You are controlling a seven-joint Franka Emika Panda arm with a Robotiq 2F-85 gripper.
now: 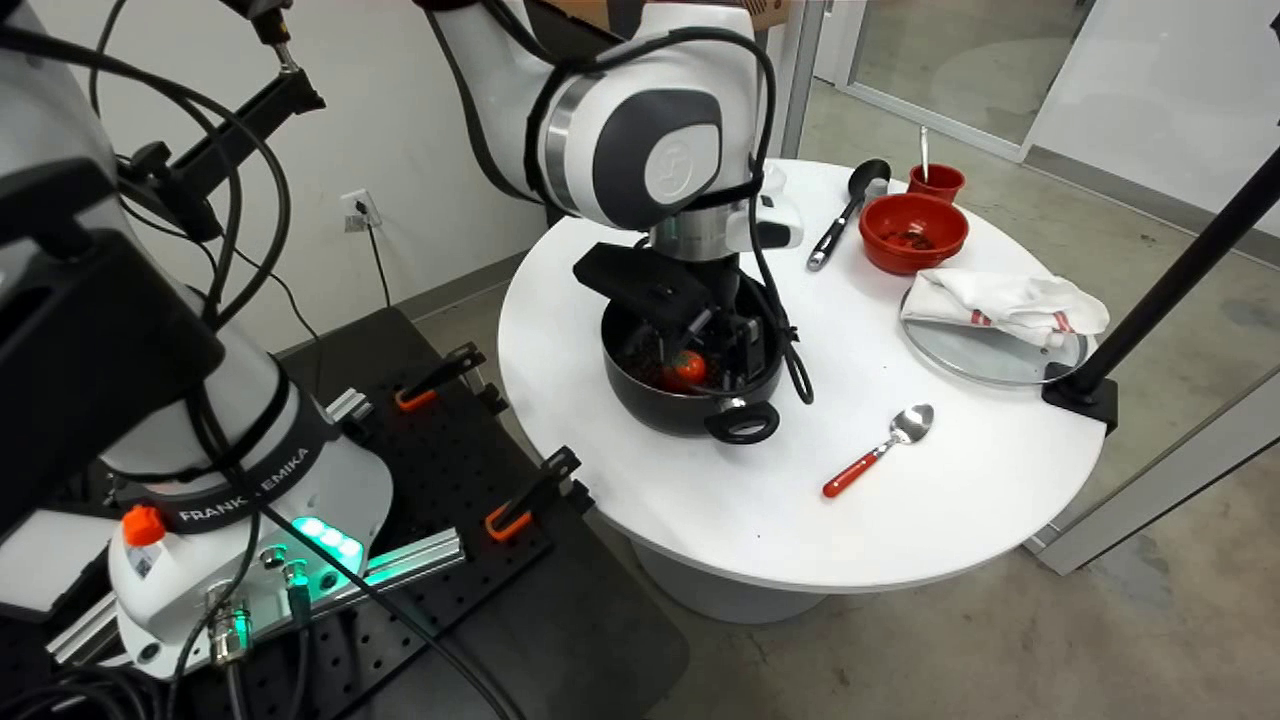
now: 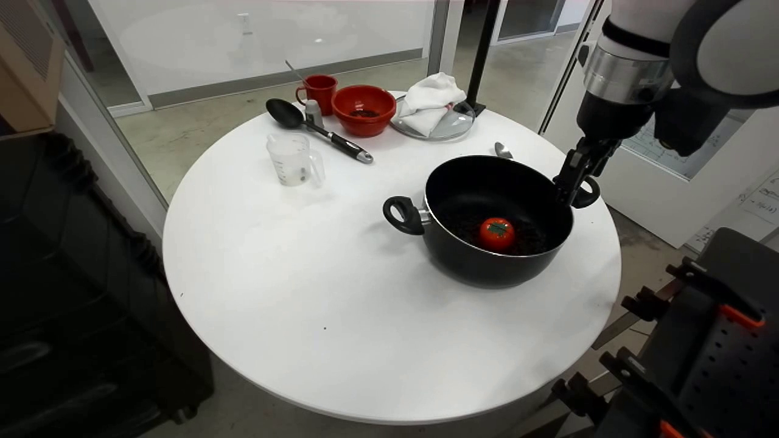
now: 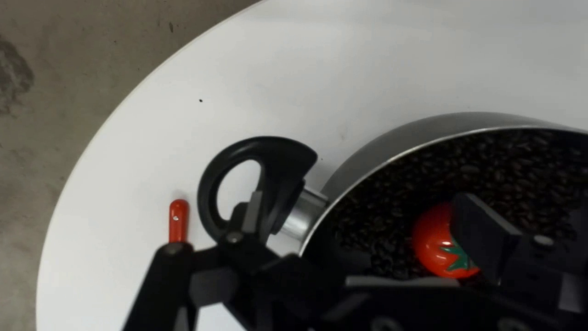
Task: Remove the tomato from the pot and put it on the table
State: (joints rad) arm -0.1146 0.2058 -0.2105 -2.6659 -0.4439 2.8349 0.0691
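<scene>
The tomato (image 2: 497, 235) is a small red ball with a green leaf mark. It lies on dark beans inside the black pot (image 2: 481, 271), and it also shows in an exterior view (image 1: 685, 369) and the wrist view (image 3: 432, 243). The pot (image 1: 655, 408) stands on the round white table (image 2: 292, 292). My gripper (image 3: 365, 220) is open and empty. In the wrist view one finger overlaps the pot's handle and the other partly covers the tomato. In an exterior view the gripper (image 2: 566, 191) is at the pot's rim beside a handle, apart from the tomato.
A red-handled spoon (image 1: 855, 472) lies near the pot. A red bowl (image 2: 365, 118), a red mug (image 2: 321, 91), a black ladle (image 2: 341, 143) and a clear measuring cup (image 2: 291, 159) stand farther back. A white cloth (image 1: 1000, 300) lies on a glass lid (image 1: 990, 368) beside a clamped pole (image 1: 1085, 395).
</scene>
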